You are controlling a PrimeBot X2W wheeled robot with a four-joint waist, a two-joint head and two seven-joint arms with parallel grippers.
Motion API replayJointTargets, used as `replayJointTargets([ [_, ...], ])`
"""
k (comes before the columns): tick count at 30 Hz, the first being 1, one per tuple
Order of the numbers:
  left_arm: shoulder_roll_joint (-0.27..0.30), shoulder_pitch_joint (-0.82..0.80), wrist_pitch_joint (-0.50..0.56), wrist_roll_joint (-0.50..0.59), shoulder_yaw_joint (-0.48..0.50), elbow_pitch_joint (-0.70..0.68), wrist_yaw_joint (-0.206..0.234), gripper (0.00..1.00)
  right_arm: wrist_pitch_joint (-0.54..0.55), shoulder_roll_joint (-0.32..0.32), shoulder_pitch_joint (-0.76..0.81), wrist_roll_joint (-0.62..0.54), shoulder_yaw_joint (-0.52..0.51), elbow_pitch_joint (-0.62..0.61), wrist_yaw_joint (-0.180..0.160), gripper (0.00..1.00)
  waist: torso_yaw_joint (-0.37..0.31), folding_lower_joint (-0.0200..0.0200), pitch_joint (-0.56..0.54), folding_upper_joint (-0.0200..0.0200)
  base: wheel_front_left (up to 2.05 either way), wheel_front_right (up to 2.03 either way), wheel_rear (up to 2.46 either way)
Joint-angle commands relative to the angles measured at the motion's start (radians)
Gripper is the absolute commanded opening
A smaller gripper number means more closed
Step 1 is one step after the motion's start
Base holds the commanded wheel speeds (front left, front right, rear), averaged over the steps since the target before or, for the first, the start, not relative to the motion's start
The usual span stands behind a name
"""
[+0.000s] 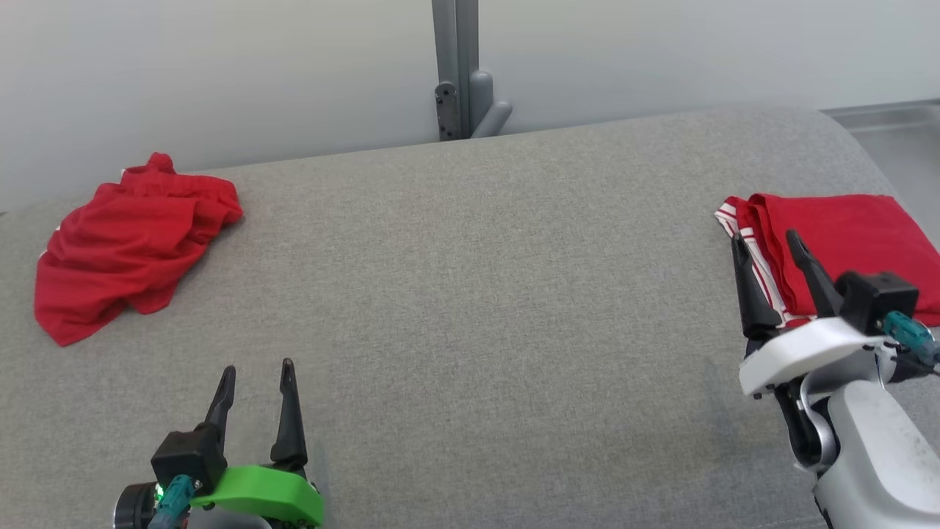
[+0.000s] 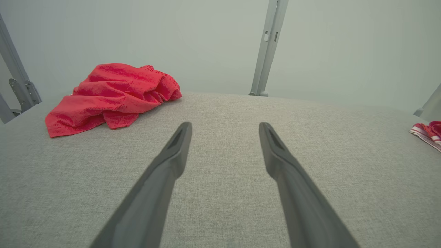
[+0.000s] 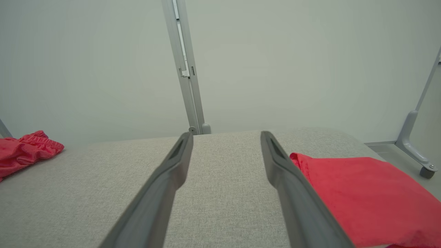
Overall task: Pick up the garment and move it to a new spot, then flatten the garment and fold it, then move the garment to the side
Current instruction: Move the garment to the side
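1. The crumpled garment (image 1: 132,246) lies far left, apparently awaiting pickup.
2. The folded garment (image 1: 852,242) sits far right, seemingly already set aside.
3. Near, the left gripper (image 1: 258,366) and right gripper (image 1: 764,237) gape empty, ready.

Bright, even, diffuse light is spread over the whole scene, and no glare is seen. On the grey bench (image 1: 470,294) only a thin, soft shadow is cast, under the near edge of the crumpled red garment (image 1: 125,250). The head view is rendered sharp. In both wrist views a pale haze is laid over the picture, reds are washed toward pink and the bench's far edge is bowed by the wide lens. The fingers (image 2: 155,193) of the left end effector (image 2: 224,124) and those of the right end effector (image 3: 225,133) are softened toward the bottom edge.
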Motion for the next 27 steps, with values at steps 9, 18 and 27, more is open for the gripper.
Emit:
replayJointTargets([
  [9, -0.024, 0.079, -0.002, 0.045, 0.029, -0.018, -0.023, 1.00, 0.004, 0.147, 0.271, -0.142, -0.109, -0.216, -0.002, 1.00, 0.092, 0.0000, -0.067, 0.0000, 0.00, 0.00, 0.00],
  [18, -0.034, 0.085, -0.002, 0.073, 0.033, -0.015, -0.023, 1.00, 0.027, 0.187, 0.378, -0.150, -0.108, -0.319, -0.002, 1.00, 0.123, 0.0000, -0.069, 0.0000, 0.00, 0.00, 0.00],
  [27, -0.040, 0.088, -0.002, 0.090, 0.038, -0.011, -0.031, 1.00, 0.032, 0.187, 0.399, -0.120, -0.089, -0.332, -0.002, 1.00, 0.122, 0.0000, -0.074, 0.0000, 0.00, 0.00, 0.00],
])
